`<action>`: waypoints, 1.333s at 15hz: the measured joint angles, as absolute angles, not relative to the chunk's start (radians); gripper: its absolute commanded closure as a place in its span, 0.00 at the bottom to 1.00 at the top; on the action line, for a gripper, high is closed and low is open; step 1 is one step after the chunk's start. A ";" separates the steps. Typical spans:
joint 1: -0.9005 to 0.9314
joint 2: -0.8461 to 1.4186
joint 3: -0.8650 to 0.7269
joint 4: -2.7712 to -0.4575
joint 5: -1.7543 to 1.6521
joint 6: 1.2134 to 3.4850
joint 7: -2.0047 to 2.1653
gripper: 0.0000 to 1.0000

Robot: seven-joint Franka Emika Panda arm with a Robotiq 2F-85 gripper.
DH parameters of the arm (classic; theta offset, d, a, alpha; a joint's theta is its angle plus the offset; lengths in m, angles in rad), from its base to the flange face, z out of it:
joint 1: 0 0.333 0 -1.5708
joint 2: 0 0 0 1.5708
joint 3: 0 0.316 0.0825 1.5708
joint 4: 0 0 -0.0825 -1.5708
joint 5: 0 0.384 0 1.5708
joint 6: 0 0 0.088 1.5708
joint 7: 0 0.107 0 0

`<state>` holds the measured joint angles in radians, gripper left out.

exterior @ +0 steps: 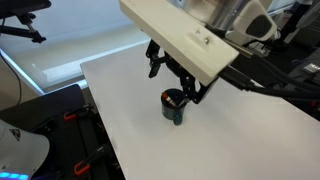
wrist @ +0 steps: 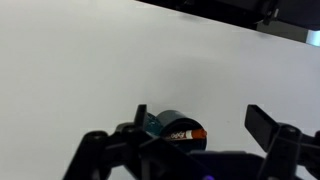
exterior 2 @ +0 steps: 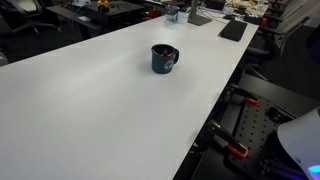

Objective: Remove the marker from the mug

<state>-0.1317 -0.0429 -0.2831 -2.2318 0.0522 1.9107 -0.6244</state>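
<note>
Hovering well above the mug [exterior: 175, 106] with gripper [wrist: 200, 120] spread wide, clasping nothing; lying inside the mug, red-orange end at the rim, the marker [wrist: 186, 132]; around the middle of the white table [exterior 2: 80, 100].

Dark teal mug [exterior 2: 163, 61], marker [wrist: 186, 132] with seemingly red-orange end, plain white table [exterior 2: 90, 100].
</note>
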 measured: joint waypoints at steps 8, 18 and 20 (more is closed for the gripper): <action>-0.152 -0.003 -0.269 -2.213 0.053 1.909 -0.624 0.00; -0.145 0.162 -0.135 -2.076 0.038 1.880 -0.624 0.00; -0.143 0.173 -0.129 -2.068 0.037 1.877 -0.624 0.00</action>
